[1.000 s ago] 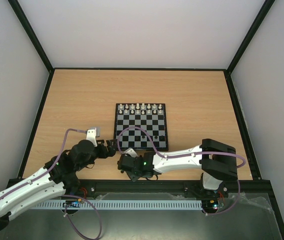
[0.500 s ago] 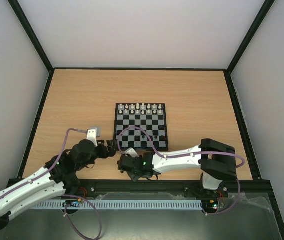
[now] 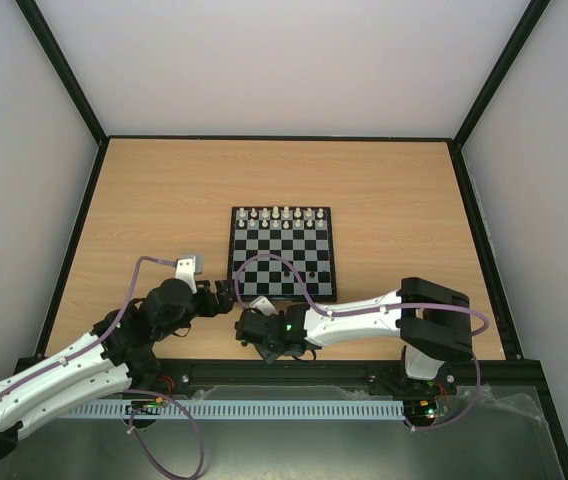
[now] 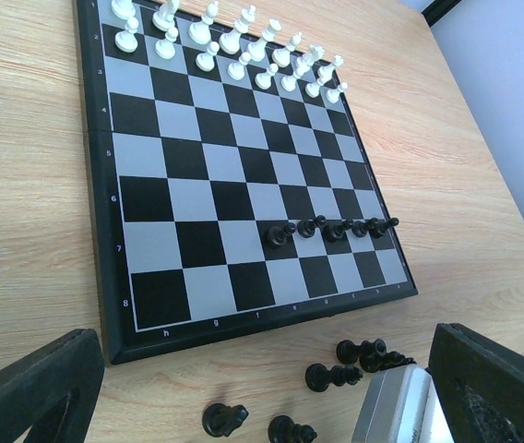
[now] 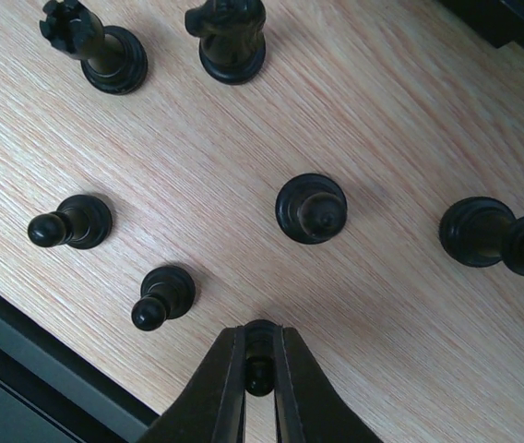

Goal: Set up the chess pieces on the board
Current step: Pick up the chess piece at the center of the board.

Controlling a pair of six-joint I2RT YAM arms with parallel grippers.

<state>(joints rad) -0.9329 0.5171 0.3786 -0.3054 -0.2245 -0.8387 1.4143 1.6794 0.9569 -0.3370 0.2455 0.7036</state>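
- dark piece [image 5: 258, 369]: tiny, light, hard, prob slick; I'd pinch it at the neck.
- R gripper [image 5: 258, 355] nipped shut on its top, on table [image 5: 382, 111] close to its front edge.
- L gripper [image 3: 224, 297] wide, empty.

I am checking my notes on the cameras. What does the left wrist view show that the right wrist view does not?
Only the left wrist view: the board, two rows of white pieces at its far side, five dark pieces in a row on it, and the left jaws wide open. Only the right wrist view: the right jaws shut on one small dark piece. Both: loose dark pieces off the board on the wooden table.
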